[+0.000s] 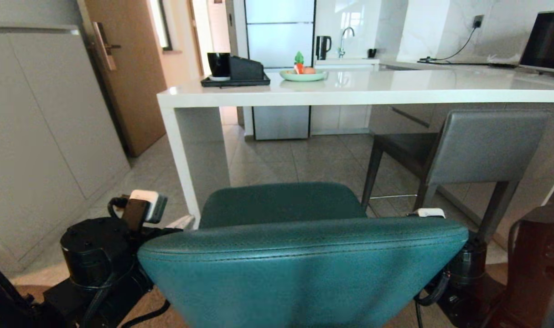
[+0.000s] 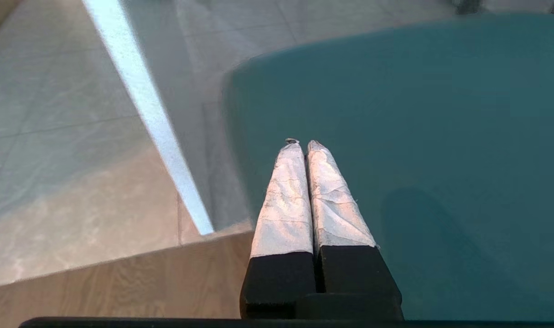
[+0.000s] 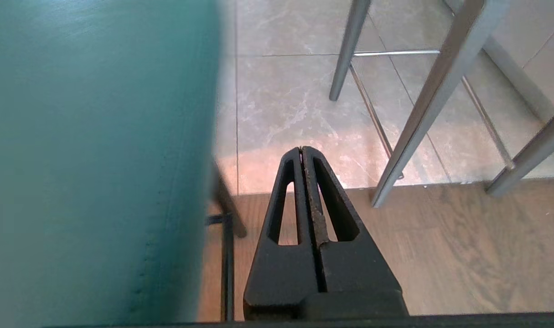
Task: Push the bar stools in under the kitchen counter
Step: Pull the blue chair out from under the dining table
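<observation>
The kitchen counter (image 1: pixel 349 89) carries a black tray (image 1: pixel 235 81) with a cup, a green plate (image 1: pixel 302 75) of fruit, and a microwave (image 1: pixel 546 42) at its far right end. The grey stool (image 1: pixel 468 150) sits partly under the counter. The teal stool (image 1: pixel 299 255) stands in front of the counter, beside its white side leg (image 1: pixel 185 155). The left gripper (image 2: pixel 302 145), fingers pressed together and empty, lies against the teal stool's left side. The right gripper (image 3: pixel 302 150), also closed and empty, sits just beside its right edge.

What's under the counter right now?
Under the kitchen counter the grey stool's seat is partly tucked in, its back outside. The teal stool stands clear of it and hides the floor behind.
</observation>
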{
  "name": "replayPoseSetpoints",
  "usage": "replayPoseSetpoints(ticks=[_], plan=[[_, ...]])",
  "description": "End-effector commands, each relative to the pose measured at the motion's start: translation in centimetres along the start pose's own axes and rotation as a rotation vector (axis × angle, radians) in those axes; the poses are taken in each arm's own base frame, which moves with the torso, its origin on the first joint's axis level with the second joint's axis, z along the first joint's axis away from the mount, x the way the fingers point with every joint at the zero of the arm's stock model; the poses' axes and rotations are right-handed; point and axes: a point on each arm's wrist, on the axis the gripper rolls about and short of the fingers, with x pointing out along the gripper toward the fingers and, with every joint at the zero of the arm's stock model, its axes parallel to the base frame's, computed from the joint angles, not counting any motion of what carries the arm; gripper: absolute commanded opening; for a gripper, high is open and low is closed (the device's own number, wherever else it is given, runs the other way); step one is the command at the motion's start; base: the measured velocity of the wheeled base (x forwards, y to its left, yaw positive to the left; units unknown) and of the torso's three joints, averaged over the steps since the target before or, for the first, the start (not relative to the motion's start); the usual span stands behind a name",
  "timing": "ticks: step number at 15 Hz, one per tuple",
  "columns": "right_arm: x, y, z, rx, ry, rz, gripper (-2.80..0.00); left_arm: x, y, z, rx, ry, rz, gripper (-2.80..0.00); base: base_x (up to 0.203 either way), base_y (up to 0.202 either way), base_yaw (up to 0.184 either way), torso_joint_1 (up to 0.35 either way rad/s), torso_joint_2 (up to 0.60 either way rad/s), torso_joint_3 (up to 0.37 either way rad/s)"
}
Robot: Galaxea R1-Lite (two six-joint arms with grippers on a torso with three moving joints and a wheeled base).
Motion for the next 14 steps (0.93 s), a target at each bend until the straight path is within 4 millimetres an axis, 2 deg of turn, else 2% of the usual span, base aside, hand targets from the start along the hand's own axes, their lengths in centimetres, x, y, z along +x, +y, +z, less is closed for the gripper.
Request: replayPoseSetpoints(ticks=[1, 3, 5, 10, 14], plan=[[-1.4, 0.1, 0.6, 0.004, -0.025, 0.031, -2.8, 1.4, 0.6, -0.4, -0.001, 0.005, 0.046, -2.8, 0.0, 0.0, 0.0, 0.0, 0.0, 0.0], [-2.4, 0.6, 0.7, -0.004, -0.03, 0.06, -2.8, 1.7, 0.5, -0.8, 0.003, 0.02, 0.045, -2.8, 0.0, 0.0, 0.0, 0.0, 0.0, 0.0], [-2.5, 0.7, 0.9, -0.002, -0.04, 0.066, -2.8, 2.3, 0.3, -0.7, 0.001, 0.01, 0.045, -2.8, 0.0, 0.0, 0.0, 0.0, 0.0, 0.0], [-0.7, -0.8, 1.7, 0.036, -0.071, -0.01, -2.8, 1.8, 0.5, -0.5, 0.001, 0.006, 0.048, -2.8, 0.0, 0.0, 0.0, 0.0, 0.0, 0.0], [0.6, 0.0, 1.8, 0.011, -0.086, -0.001, -2.8, 1.7, 0.6, -0.5, 0.003, 0.009, 0.05, -2.8, 0.0, 0.0, 0.0, 0.0, 0.0, 0.0]])
